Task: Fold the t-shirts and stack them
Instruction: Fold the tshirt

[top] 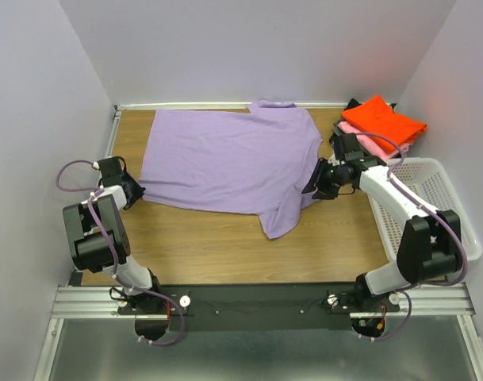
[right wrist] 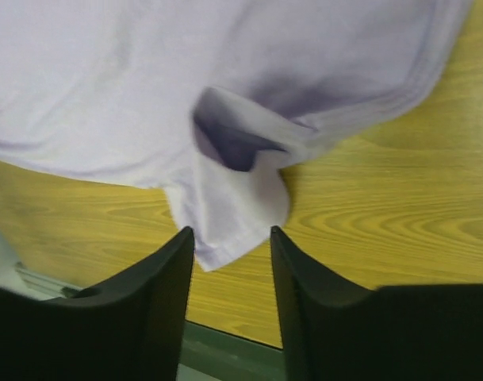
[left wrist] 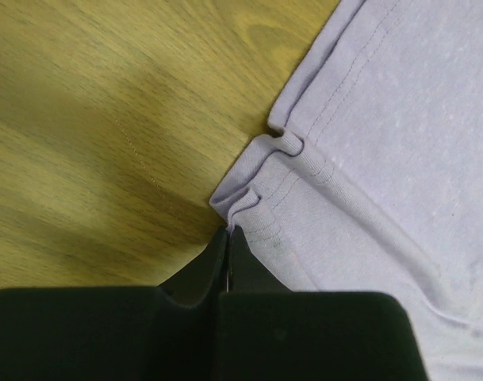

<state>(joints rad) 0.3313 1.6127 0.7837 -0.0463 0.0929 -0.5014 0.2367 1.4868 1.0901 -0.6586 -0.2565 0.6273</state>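
A large lavender t-shirt (top: pixel 233 159) lies spread flat across the wooden table. My left gripper (top: pixel 138 194) is at its near left corner. In the left wrist view the jaws (left wrist: pixel 228 232) are pressed together, with the puckered hem of the lavender shirt (left wrist: pixel 384 159) pinched at their tips. My right gripper (top: pixel 311 186) is at the shirt's right side and stands open (right wrist: pixel 231 232). A loose flap of the lavender cloth (right wrist: pixel 233 206) lies just ahead of the fingers, and nothing is gripped. Folded orange-red (top: pixel 384 119), pink (top: pixel 366 136) and dark grey (top: pixel 354 104) t-shirts are stacked at the back right.
A white mesh basket (top: pixel 431 198) stands along the right edge of the table, beside the right arm. Bare wood shows in front of the lavender shirt (top: pixel 225 246). Walls close in the table on the left, back and right.
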